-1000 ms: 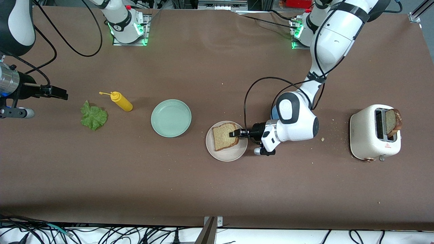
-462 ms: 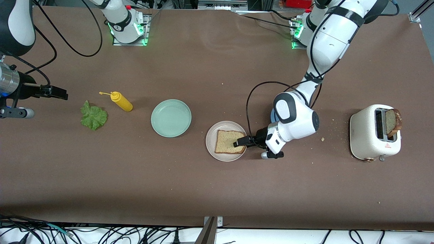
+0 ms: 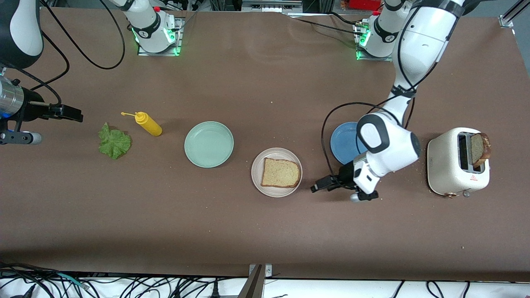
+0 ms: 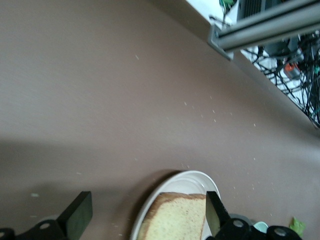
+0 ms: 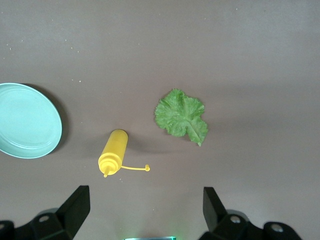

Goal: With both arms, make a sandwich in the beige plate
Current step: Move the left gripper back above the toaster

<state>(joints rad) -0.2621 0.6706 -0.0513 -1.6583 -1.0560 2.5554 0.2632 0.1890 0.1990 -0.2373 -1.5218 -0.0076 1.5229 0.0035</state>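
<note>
**One slice plated, lettuce and second slice yet to come: where the assembly can fail**

A square slice of tan wholemeal bread with brown crust (image 3: 280,172) lies flat in the round, shallow beige plate (image 3: 260,182), near the middle of the brown surface (image 3: 265,231). The ruffled green lettuce leaf (image 3: 114,142) rests on the bare surface toward the right arm's end, beside a yellow squeeze bottle (image 3: 148,123) standing upright. A second slice of bread (image 3: 480,149) stands in a slot of the cream toaster (image 3: 457,167) toward the left arm's end.

The left pincer (image 3: 321,185) hangs low over the surface just beside the plate, its jaws wide apart and empty. The right pincer (image 3: 66,112) waits above the surface near the lettuce, likewise spread and holding nothing.

Probable hazards:
- The leaf is thin and limp; a shallow pinch may slip off it, or fold it so that it lands bunched or half off the bread.
- The bottle stands close to the leaf and could be knocked over by the descending right pincer.
- The mint-green plate (image 3: 209,144) sits between lettuce and beige plate, and a round blue plate (image 3: 345,142) lies near the left arm; either could receive an item by mistake.
- Withdrawing the toaster slice at an angle may drag or tip the toaster.
</note>
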